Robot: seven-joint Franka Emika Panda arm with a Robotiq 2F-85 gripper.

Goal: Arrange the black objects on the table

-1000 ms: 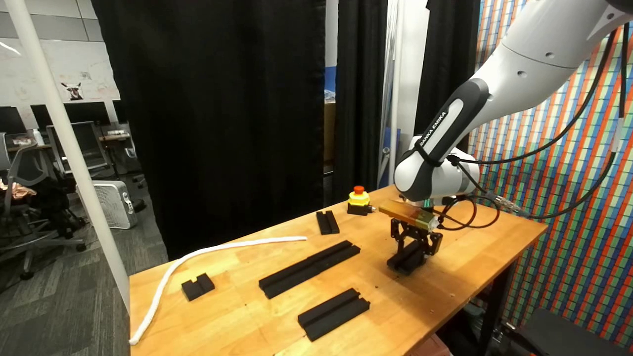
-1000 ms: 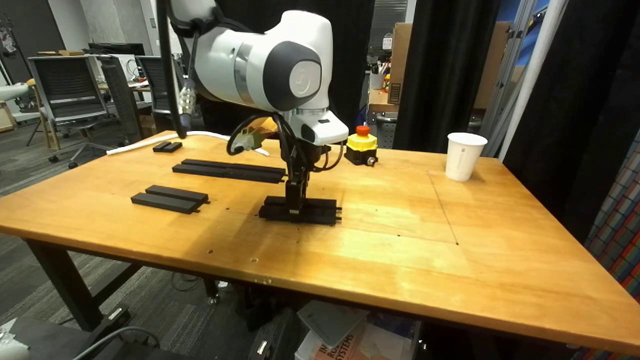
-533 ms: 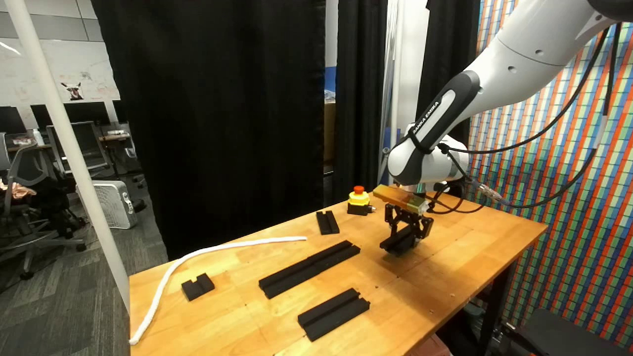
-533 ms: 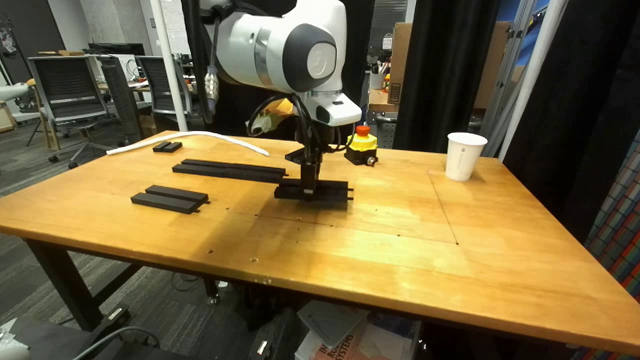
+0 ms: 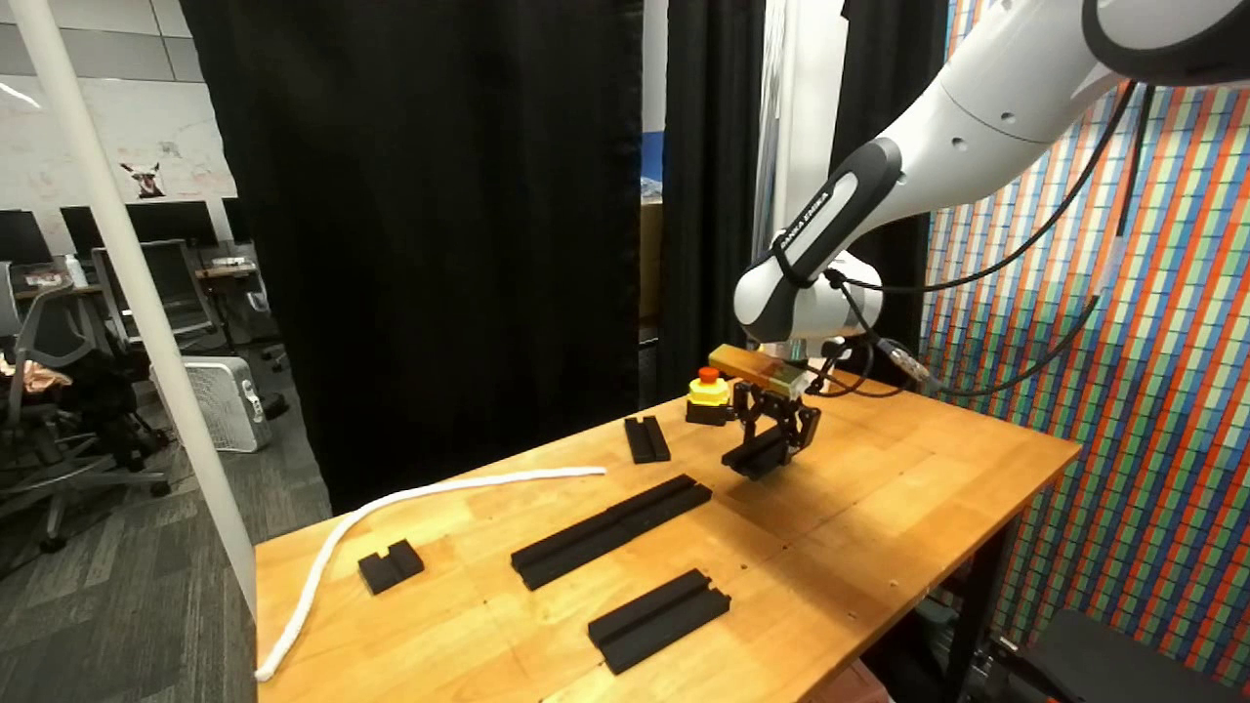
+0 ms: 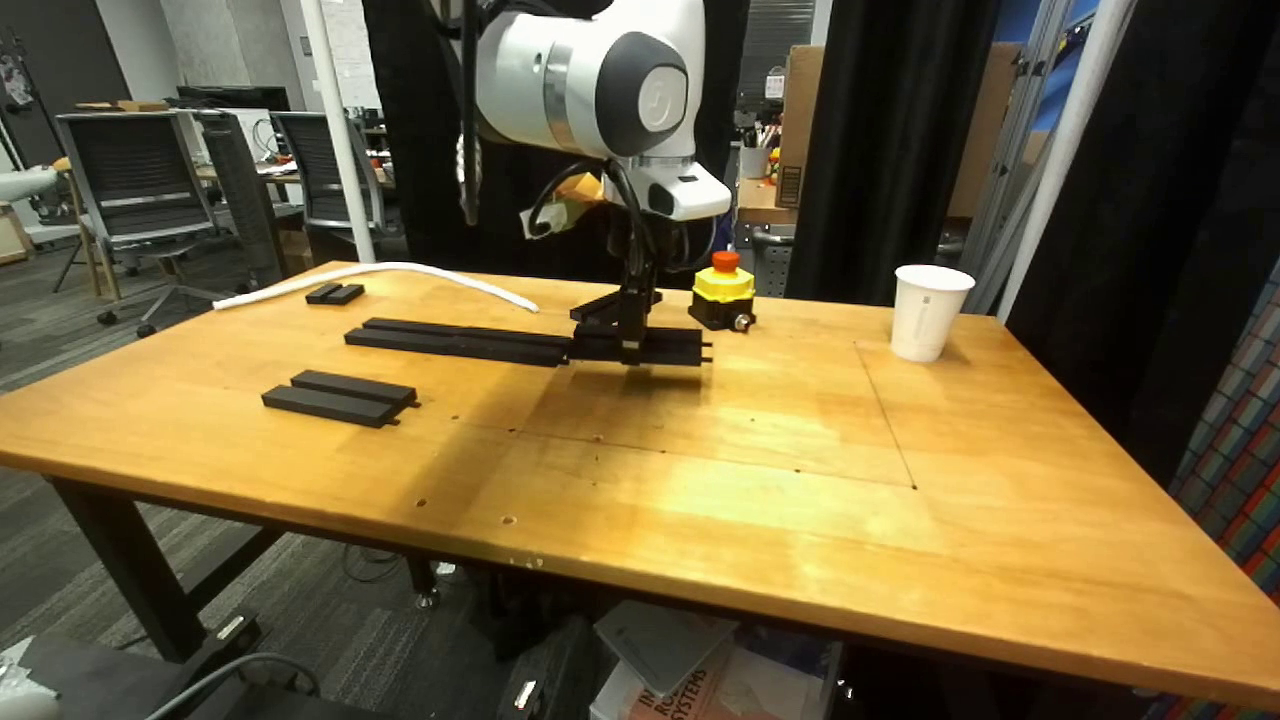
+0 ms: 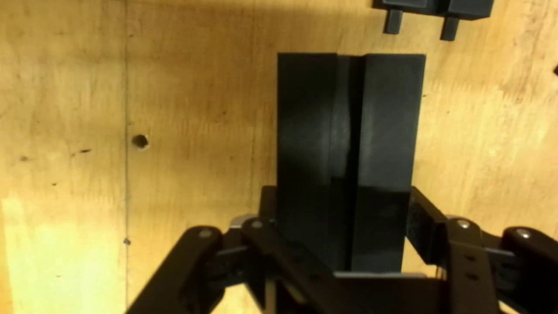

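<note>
My gripper point(image 7: 342, 213) is shut on the long sides of a grooved black block point(image 7: 388, 131), which hangs level a little above the wooden table point(image 5: 840, 576). A long black strip point(image 5: 605, 532), seemingly two slabs end to end, lies close by; the held block's left end nearly lines up with it in an exterior view. From above, the strip's pegged end point(image 7: 471, 6) is apart from the held block and offset to the right. Another pegged slab point(image 6: 335, 398) lies alone. A short block point(image 5: 391, 566) sits at the far end, and a narrow one point(image 5: 647, 439) near the back edge.
A yellow emergency-stop box point(image 5: 708, 392) with a red button stands just behind the gripper. Along the back edge curves a white cord point(image 5: 391, 500). A white cup point(image 6: 930, 312) stands at the back right in an exterior view. Black curtains point(image 5: 439, 244) hang behind the table.
The gripper has lifted the black block off the table and carried it toward the back, alongside the end of the long strip. The blocks on the table have not moved.
</note>
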